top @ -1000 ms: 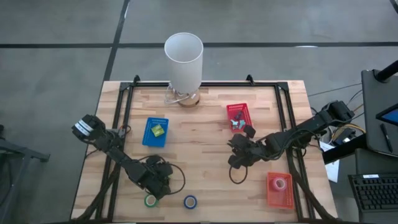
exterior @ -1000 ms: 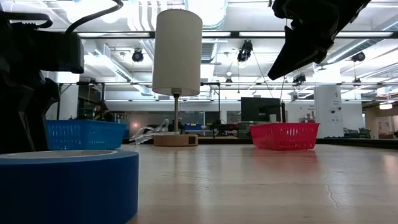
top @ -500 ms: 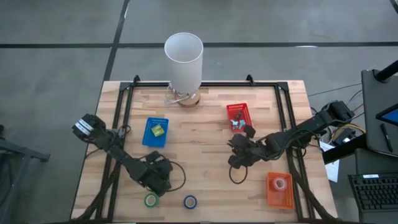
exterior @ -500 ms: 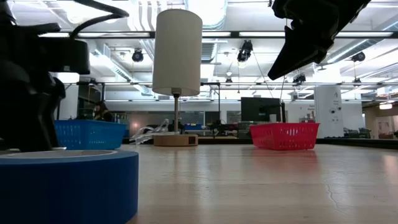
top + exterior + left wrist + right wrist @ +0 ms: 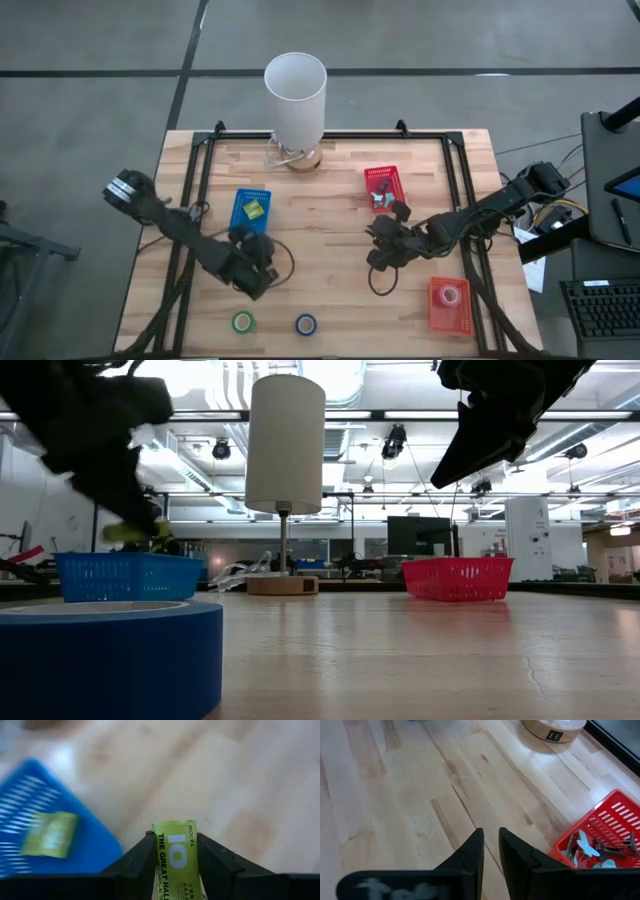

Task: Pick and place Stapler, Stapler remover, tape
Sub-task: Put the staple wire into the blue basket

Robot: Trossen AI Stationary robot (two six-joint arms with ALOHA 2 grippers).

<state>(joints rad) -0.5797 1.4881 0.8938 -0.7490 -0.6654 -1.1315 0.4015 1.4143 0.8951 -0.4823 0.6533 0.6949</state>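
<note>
Wooden table (image 5: 330, 210), blue basket (image 5: 250, 212) left of centre, green tape (image 5: 242, 322) and blue tape (image 5: 306, 324) at near edge. Left gripper (image 5: 175, 862) clamped on yellow-green staple box (image 5: 174, 852), just beside blue basket. Right gripper (image 5: 490, 851) narrow, holding nothing, near red basket (image 5: 600, 837).

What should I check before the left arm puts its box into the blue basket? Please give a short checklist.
1. Grip: left gripper shut on the staple box: ok.
2. Blue basket in reach, beside the gripper: ok.
3. Room in basket: two staple boxes inside, space around them: ok.
4. Gripper directly over the basket: not ok, it is just off the rim.
5. Right gripper far away, mid-table: ok.
6. Height above the basket rim: cannot tell.
</note>
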